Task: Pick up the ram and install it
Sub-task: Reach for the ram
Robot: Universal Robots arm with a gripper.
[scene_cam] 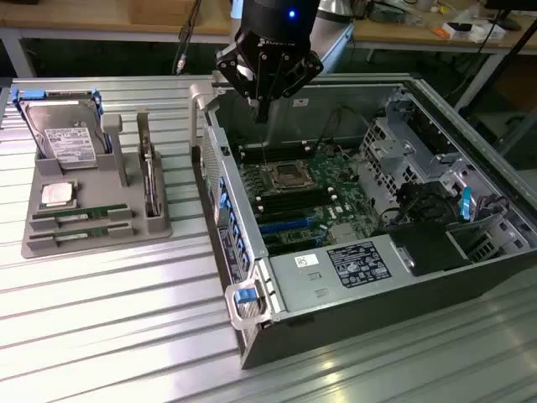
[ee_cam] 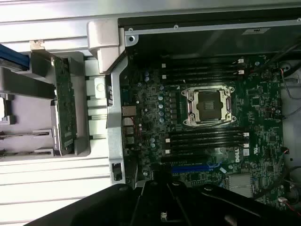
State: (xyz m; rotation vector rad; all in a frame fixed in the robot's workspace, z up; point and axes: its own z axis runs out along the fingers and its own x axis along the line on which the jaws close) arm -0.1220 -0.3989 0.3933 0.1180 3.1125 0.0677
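Observation:
Two green ram sticks point(scene_cam: 81, 215) lie flat in slots at the front of the grey tray point(scene_cam: 101, 245), on the exterior view's left. My gripper point(scene_cam: 263, 107) hangs shut over the back part of the open computer case point(scene_cam: 277, 327), with nothing between its fingers. It is well to the right of the tray and above the motherboard. In the wrist view the motherboard lies below me, with black memory slots point(ee_cam: 202, 69) on one side of the empty processor socket point(ee_cam: 209, 106) and more slots point(ee_cam: 207, 139) on the other.
The tray also holds a hard drive point(scene_cam: 65, 134) in a blue caddy, a square silver processor point(scene_cam: 57, 195) and an upright card with a metal bracket point(scene_cam: 149, 180). The case wall with its grey handle point(scene_cam: 201, 101) stands between tray and motherboard. Cages and cables fill the right end of the case.

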